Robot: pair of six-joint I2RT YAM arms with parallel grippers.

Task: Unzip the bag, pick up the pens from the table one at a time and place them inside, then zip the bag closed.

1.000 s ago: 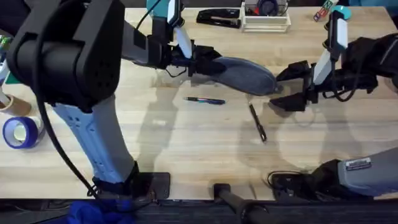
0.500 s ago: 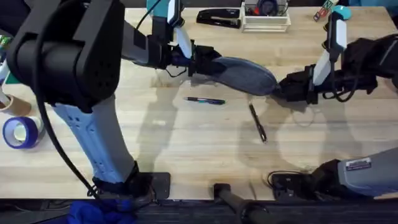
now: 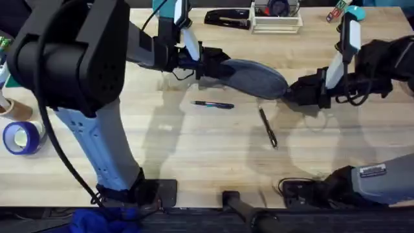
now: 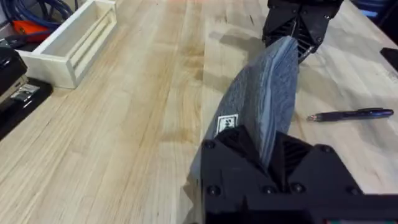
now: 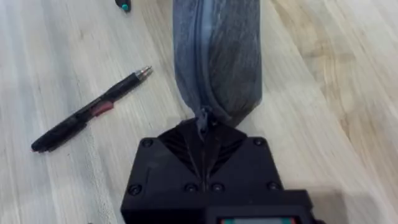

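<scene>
The grey bag (image 3: pixel 255 76) lies across the far middle of the table (image 3: pixel 162 139), held at both ends. My left gripper (image 3: pixel 208 65) is shut on its left end; in the left wrist view the bag (image 4: pixel 273 87) rises from between the fingers (image 4: pixel 264 146). My right gripper (image 3: pixel 292 90) is shut at the right end, where its fingers pinch the zipper pull (image 5: pixel 204 117). The zipper (image 5: pixel 200 50) looks closed. A blue-and-black pen (image 3: pixel 212 104) lies in front of the bag. A dark pen (image 3: pixel 268 127) lies to its right, also seen as the pen (image 5: pixel 93 115) and the pen (image 4: pixel 354 114).
A black stapler (image 3: pixel 228 18) and a white wooden tray (image 3: pixel 276 22) stand at the back edge behind the bag. A blue tape roll (image 3: pixel 19 137) and a cardboard roll (image 3: pixel 13 109) sit at the far left. The left arm's large body looms over the left half.
My right gripper, open and at the bag's right end a second ago, closed on it. The left gripper, bag and pens stayed put.
</scene>
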